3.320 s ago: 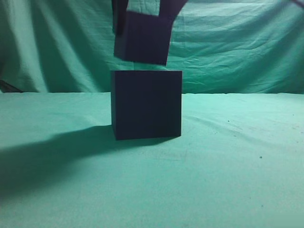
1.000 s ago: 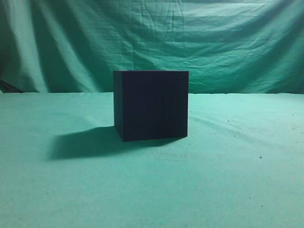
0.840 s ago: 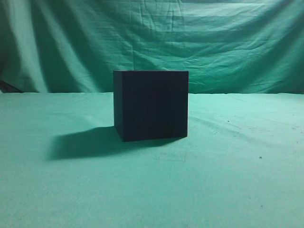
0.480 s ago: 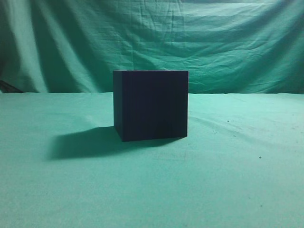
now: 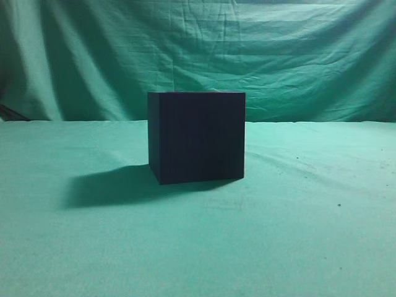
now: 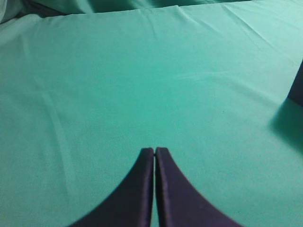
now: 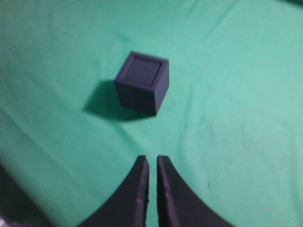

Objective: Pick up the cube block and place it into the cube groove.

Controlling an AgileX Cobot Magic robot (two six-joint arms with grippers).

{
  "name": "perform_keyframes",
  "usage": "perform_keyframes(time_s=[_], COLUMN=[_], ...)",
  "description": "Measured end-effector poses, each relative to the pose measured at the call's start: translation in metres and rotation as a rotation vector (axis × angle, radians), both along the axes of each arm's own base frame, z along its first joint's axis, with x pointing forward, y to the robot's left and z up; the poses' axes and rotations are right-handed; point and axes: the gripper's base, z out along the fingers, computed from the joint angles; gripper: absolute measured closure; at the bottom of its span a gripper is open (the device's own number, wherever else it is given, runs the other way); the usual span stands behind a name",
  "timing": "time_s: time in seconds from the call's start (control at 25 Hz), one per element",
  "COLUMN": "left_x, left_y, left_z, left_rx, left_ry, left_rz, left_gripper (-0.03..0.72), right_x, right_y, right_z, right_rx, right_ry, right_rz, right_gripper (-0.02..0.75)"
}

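The cube groove (image 5: 197,136), a tall dark navy box, stands on the green cloth at the middle of the exterior view. In the right wrist view its dark wall (image 7: 137,97) frames a lighter purple square, the cube block's top face (image 7: 145,71), sitting inside the rim. The block is hidden in the exterior view. My right gripper (image 7: 152,158) is shut and empty, high above the cloth, well short of the box. My left gripper (image 6: 155,150) is shut and empty over bare cloth. A sliver of the box (image 6: 298,87) shows at the right edge of the left wrist view.
Green cloth (image 5: 297,235) covers the table and hangs as a backdrop (image 5: 297,55). The box casts a shadow (image 5: 111,185) to its left. A dark edge beyond the cloth (image 7: 14,208) shows at the lower left of the right wrist view.
3.3 s ago a gripper held the cube block just above the box. Now gripper and block are gone from the exterior view and the box stands slightly further right. Nothing moved in the last second.
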Motion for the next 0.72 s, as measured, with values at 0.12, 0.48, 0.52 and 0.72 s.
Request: perform_keyframes(time_s=[0.12,0.48,0.52,0.72], left_x=[0.000,0.000,0.000,0.000], left_y=[0.000,0.000,0.000,0.000], left_z=[0.000,0.000,0.000,0.000], left_rx=[0.000,0.000,0.000,0.000], left_ry=[0.000,0.000,0.000,0.000], left_rz=[0.000,0.000,0.000,0.000], left_gripper=[0.688,0.688,0.688,0.688], right_x=[0.000,0.011,0.012,0.012], right_y=[0.001,-0.012,-0.015,-0.026], right_z=[-0.003,-0.071,-0.081,-0.131], right_rx=[0.004,0.101,0.110,0.135], right_ry=[-0.134,-0.458,-0.482,-0.484], right_rz=[0.071,-0.222,-0.282,-0.525], right_gripper=[0.738,0.738,0.738,0.738])
